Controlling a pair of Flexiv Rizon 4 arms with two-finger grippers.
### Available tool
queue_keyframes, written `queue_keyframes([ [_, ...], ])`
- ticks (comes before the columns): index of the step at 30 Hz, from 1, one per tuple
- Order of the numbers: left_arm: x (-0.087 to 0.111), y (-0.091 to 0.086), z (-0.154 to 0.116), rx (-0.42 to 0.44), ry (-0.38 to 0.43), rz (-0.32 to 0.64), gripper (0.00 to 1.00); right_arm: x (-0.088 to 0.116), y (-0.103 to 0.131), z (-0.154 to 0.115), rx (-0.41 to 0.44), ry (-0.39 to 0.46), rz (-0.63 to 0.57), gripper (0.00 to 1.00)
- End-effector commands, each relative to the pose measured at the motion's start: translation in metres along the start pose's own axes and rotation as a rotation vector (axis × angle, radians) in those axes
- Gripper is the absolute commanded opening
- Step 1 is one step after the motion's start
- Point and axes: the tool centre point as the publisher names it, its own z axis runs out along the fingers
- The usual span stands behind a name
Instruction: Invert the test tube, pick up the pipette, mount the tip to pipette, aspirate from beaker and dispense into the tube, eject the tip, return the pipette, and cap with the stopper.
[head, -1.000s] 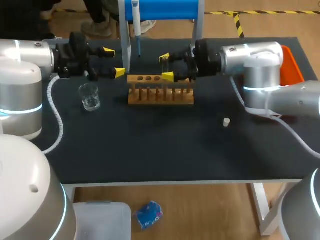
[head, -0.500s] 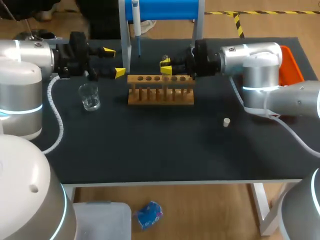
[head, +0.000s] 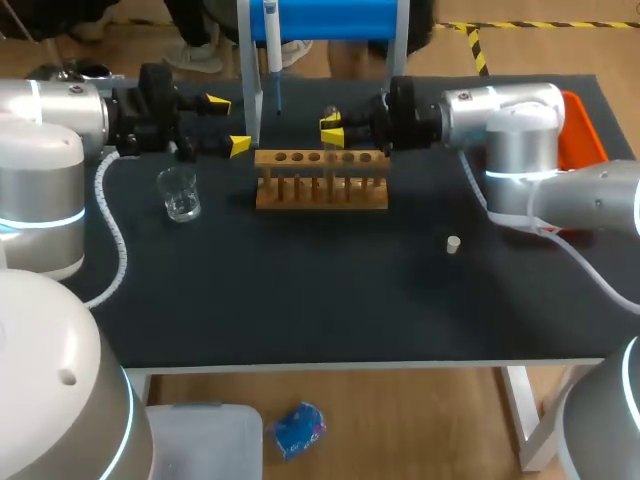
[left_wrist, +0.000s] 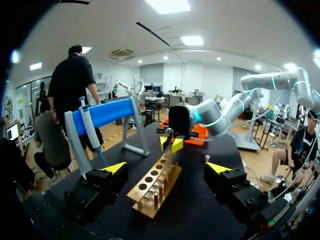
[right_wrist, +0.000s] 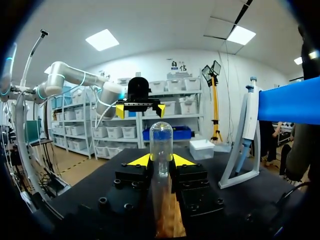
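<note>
A clear test tube (right_wrist: 161, 145) stands round end up over the wooden rack (head: 320, 180), at its far edge. My right gripper (head: 331, 130) is shut on the tube, its yellow tips pressing both sides in the right wrist view (right_wrist: 160, 161). My left gripper (head: 229, 124) hangs open just beyond the rack's left end, holding nothing; in its own view the rack (left_wrist: 155, 186) lies ahead of its spread fingers (left_wrist: 167, 168). The pipette (head: 271, 40) hangs on the blue stand (head: 320, 18) behind the rack. The glass beaker (head: 180, 193) stands left of the rack, and the white stopper (head: 453, 244) lies to its right.
An orange tray (head: 585, 130) sits at the table's far right edge. The stand's grey legs (head: 250, 90) rise just behind the rack, between the two grippers. The dark tabletop (head: 320, 290) in front of the rack is bare.
My right gripper's fingers have closed on the test tube above the rack. The left arm has kept still.
</note>
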Motion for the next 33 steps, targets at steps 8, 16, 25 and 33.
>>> queue_keyframes([
  [8,-0.001,-0.001,-0.001,-0.004,0.006,-0.002,1.0,0.003,0.011,-0.004,0.001,-0.005,-0.025,0.0],
  [16,-0.001,-0.001,-0.001,-0.004,0.006,-0.002,1.0,0.005,0.021,-0.005,0.002,0.0,-0.043,0.0],
  [25,-0.001,-0.001,-0.001,-0.004,0.006,-0.002,1.0,0.007,0.034,-0.003,0.007,0.008,-0.052,0.0],
  [33,-0.001,-0.001,-0.001,-0.004,0.006,-0.002,1.0,0.008,0.047,-0.003,0.002,0.005,-0.056,0.0],
])
